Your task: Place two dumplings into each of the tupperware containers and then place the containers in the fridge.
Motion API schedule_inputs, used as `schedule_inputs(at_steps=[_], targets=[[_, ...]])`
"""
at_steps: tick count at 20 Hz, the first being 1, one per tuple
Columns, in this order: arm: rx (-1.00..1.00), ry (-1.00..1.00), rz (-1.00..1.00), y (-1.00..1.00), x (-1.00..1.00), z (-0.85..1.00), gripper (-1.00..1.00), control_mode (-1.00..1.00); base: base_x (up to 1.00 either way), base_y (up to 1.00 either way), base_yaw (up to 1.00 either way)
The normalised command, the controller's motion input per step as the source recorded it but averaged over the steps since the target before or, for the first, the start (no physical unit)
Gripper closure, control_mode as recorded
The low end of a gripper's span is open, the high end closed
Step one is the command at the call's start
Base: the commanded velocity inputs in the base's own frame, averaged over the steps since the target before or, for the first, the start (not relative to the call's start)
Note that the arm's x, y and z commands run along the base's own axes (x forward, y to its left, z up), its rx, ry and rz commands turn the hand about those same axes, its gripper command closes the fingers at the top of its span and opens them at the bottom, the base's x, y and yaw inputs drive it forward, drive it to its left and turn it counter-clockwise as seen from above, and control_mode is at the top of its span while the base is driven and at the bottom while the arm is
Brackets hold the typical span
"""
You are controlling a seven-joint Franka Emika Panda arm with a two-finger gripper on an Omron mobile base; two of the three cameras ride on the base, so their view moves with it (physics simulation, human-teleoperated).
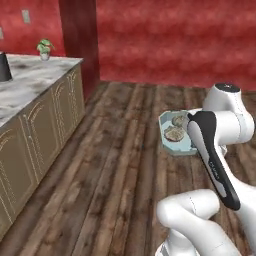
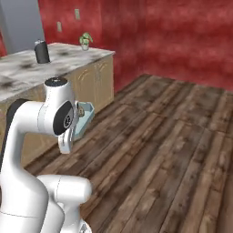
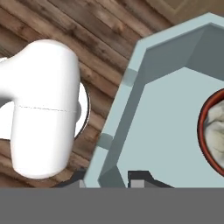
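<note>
A light-blue tupperware container (image 1: 170, 146) hangs above the wooden floor, in front of my forearm. Two tan dumplings (image 1: 174, 133) lie in it. From the right base view the same container (image 2: 86, 117) pokes out behind the wrist, with a dumpling (image 2: 81, 110) showing over its rim. In the hand view my gripper (image 3: 109, 180) is shut on the container's near wall (image 3: 131, 109), one finger on each side, and a dumpling (image 3: 216, 127) lies at the right edge. The fridge is out of view.
A marble-topped counter (image 1: 30, 80) with tan cabinet doors (image 1: 45, 130) runs along the left, carrying a small potted plant (image 1: 45, 48) and a dark cylinder (image 1: 4, 67). A dark red pillar (image 1: 80, 40) stands behind it. Wooden floor (image 2: 173, 136) stretches ahead to the red walls.
</note>
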Motion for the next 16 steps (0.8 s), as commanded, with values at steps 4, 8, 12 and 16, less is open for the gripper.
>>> schedule_inputs(at_steps=[4,8,12,16], targets=[[0.00,0.00,0.00,0.00,0.00,0.00,1.00,1.00,0.00,0.07,-0.95],[0.00,0.00,0.00,0.00,0.00,0.00,1.00,1.00,0.18,0.23,-0.87],[0.00,0.00,0.00,0.00,0.00,0.00,1.00,1.00,0.33,0.29,-0.82],[0.00,0.00,0.00,0.00,0.00,0.00,1.00,1.00,0.38,0.39,-0.81]])
